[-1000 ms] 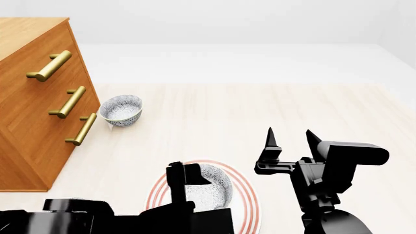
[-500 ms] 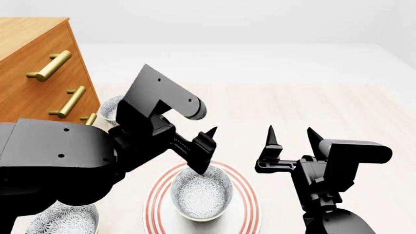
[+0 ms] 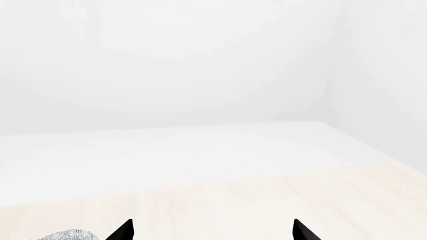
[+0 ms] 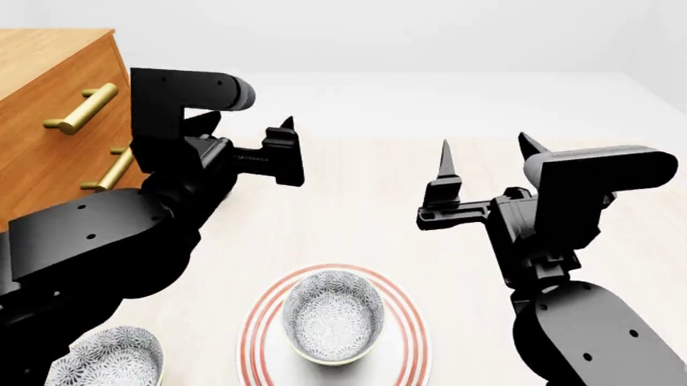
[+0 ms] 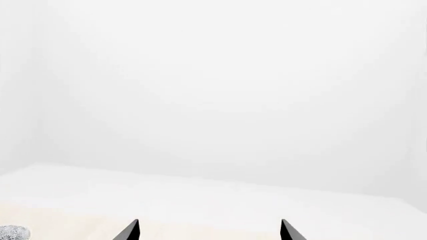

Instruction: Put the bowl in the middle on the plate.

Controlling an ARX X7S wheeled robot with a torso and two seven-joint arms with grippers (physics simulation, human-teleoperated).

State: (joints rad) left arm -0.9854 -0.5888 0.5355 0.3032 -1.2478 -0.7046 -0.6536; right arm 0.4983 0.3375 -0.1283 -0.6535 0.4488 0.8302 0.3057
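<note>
The patterned bowl stands upright in the centre of the red-ringed plate near the bottom of the head view. Nothing touches it. My left gripper hangs open well above and behind the plate, near the dresser. Its black fingertips are spread wide over bare floor in the left wrist view. At the same height on the other side, my right gripper is open and empty, and its fingertips stand far apart.
A look-alike bowl sits left of the plate at the bottom edge. The rim of another patterned bowl peeks into both wrist views. A wooden dresser with brass handles stands at the left.
My left arm has lifted off the bowl and swung up and back towards the dresser, leaving the bowl on the plate. The right gripper has risen as well.
</note>
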